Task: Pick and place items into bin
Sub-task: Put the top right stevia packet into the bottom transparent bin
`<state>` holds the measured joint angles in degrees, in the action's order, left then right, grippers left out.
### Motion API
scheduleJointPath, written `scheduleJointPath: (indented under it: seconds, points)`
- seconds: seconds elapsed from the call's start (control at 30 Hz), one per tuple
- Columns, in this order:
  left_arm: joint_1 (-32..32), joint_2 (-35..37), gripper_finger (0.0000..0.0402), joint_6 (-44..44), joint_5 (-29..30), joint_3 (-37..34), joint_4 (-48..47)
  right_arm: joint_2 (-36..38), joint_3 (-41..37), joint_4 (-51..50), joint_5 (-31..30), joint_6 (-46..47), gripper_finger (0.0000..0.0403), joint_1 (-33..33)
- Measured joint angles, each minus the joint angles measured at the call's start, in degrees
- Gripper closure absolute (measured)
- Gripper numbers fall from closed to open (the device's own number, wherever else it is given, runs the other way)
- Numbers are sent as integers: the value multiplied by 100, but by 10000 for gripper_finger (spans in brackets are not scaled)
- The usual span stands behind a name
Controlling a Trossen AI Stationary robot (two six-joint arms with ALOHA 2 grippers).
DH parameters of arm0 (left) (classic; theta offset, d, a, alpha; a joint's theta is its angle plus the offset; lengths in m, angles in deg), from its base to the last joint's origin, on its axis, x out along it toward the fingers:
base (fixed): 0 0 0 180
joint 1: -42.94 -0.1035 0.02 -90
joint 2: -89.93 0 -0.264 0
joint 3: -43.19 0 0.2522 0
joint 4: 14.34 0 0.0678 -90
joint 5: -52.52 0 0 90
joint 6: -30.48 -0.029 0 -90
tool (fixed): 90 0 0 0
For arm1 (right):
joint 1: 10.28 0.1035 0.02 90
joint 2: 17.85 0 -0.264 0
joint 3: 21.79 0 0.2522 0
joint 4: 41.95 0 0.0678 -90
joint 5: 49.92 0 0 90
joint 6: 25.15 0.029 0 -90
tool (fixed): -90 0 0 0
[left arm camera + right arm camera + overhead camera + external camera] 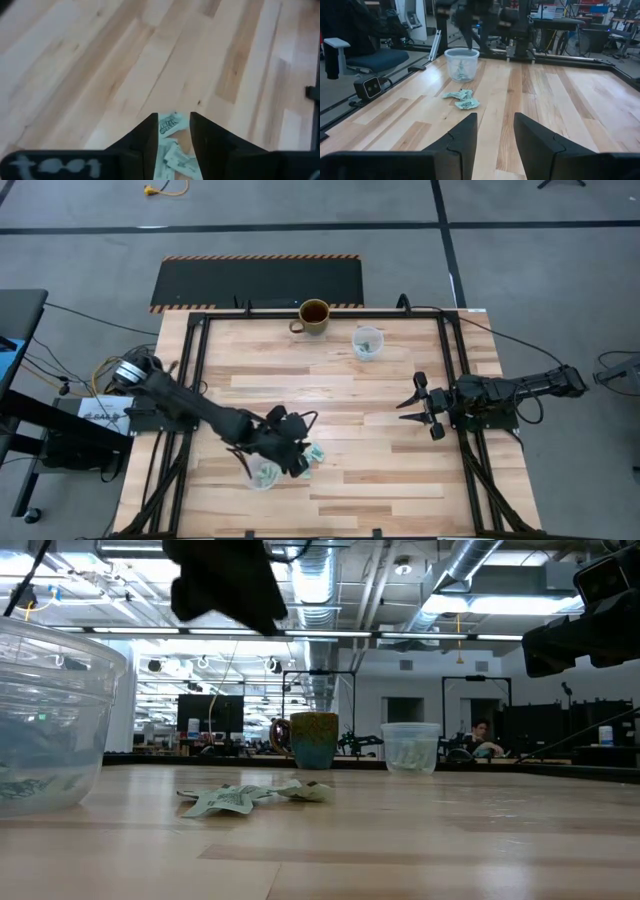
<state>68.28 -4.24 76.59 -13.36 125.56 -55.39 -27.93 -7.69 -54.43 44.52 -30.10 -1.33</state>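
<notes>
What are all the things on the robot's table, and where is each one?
Small mint-green crinkly packets: a few, loose on the wood beside the near tub.
Clear plastic tubs: two, near one under the left arm with packets inside, far one by the mug.
Olive-green mug: one, back edge.
Wooden table: one, pale planks.
Left gripper: open, above the loose packets.
Right gripper: open, waiting on the right side.

A green-glazed mug [314,316] stood at the far edge of the wooden table [330,395], handle toward the left. A black mat with striped edging [259,281] lay on the floor beyond that edge.
</notes>
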Motion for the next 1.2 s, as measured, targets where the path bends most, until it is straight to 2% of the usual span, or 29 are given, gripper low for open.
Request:
scheduleJointPath:
  seconds: [0.13,0.3,0.4,0.83,1.2]
  points:
    - [-162,-295,282,-17,-311,2,74,0,0,0,0,0,280,0]
    - [-429,-555,265,57,-1408,2,568,0,0,0,0,0,280,0]
    - [-562,-684,264,129,-1838,4,729,0,0,-1,0,0,280,0]
    - [-967,-1034,264,-178,-2157,10,380,-2,0,0,0,0,280,0]
    - [-1013,-1899,264,-373,-2177,941,60,-139,2,31,0,0,280,0]
